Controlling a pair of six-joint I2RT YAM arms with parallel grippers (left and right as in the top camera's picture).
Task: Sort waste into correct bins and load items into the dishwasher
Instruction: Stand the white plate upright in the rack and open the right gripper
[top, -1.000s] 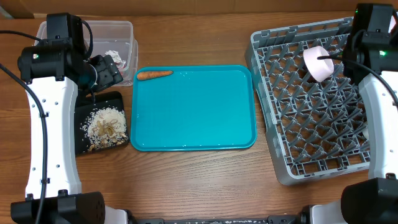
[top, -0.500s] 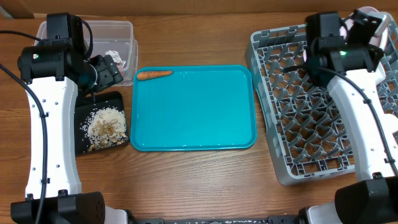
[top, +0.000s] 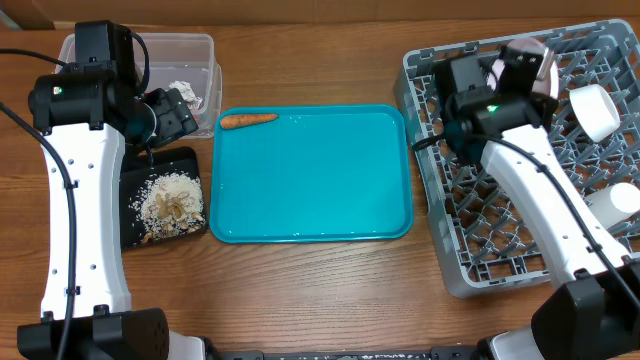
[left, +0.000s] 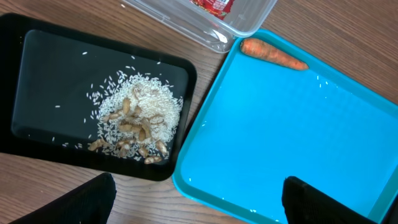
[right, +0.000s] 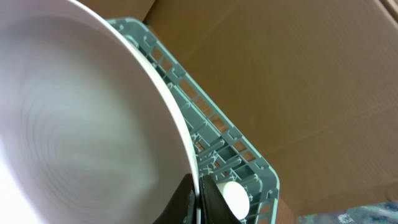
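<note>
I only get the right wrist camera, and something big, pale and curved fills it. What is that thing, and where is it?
Observer: It's a pink plate, pinched at its rim by the right gripper above the far side of the grey dish rack.
Operator: Is anything lying in that rack?
Observer: A white cup lies on its side there, just right of the plate.
Operator: Any rubbish not in a bin yet?
Observer: One carrot lies on the teal tray, at its far left corner.
</note>
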